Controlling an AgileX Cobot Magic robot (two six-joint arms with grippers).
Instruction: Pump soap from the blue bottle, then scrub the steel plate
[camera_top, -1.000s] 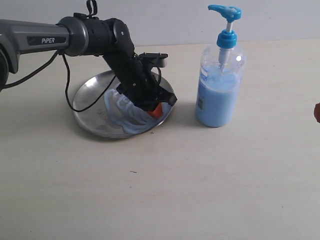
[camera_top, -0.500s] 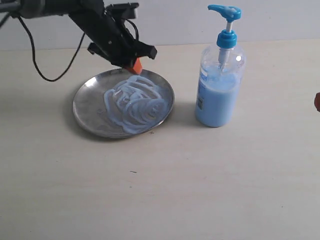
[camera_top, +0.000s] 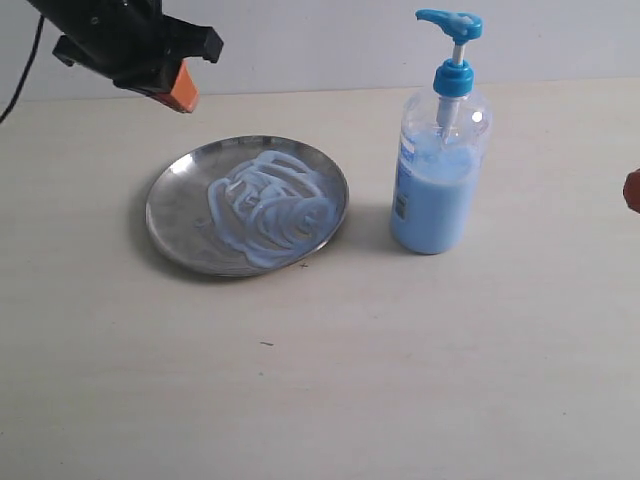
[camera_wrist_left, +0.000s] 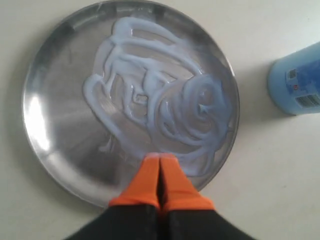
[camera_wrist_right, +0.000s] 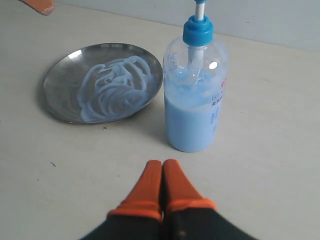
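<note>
The steel plate lies left of centre, smeared with pale blue swirls of soap. To its right stands the blue bottle, upright, pump head raised. My left gripper hangs shut and empty in the air above the plate's far-left side, well clear of it; the left wrist view looks down on the plate, the soap and the bottle's base, with orange fingertips pressed together. My right gripper is shut and empty, short of the bottle; only an orange bit of it shows at the exterior view's right edge.
The pale table carries only the plate and the bottle. A light wall runs along its back edge. The left arm's black cable hangs at the top left corner.
My left gripper has lifted off the plate's soap and swung up and back to the left. The swirled streaks lie uncovered. The bottle has stayed put; my right gripper has shifted slightly.
</note>
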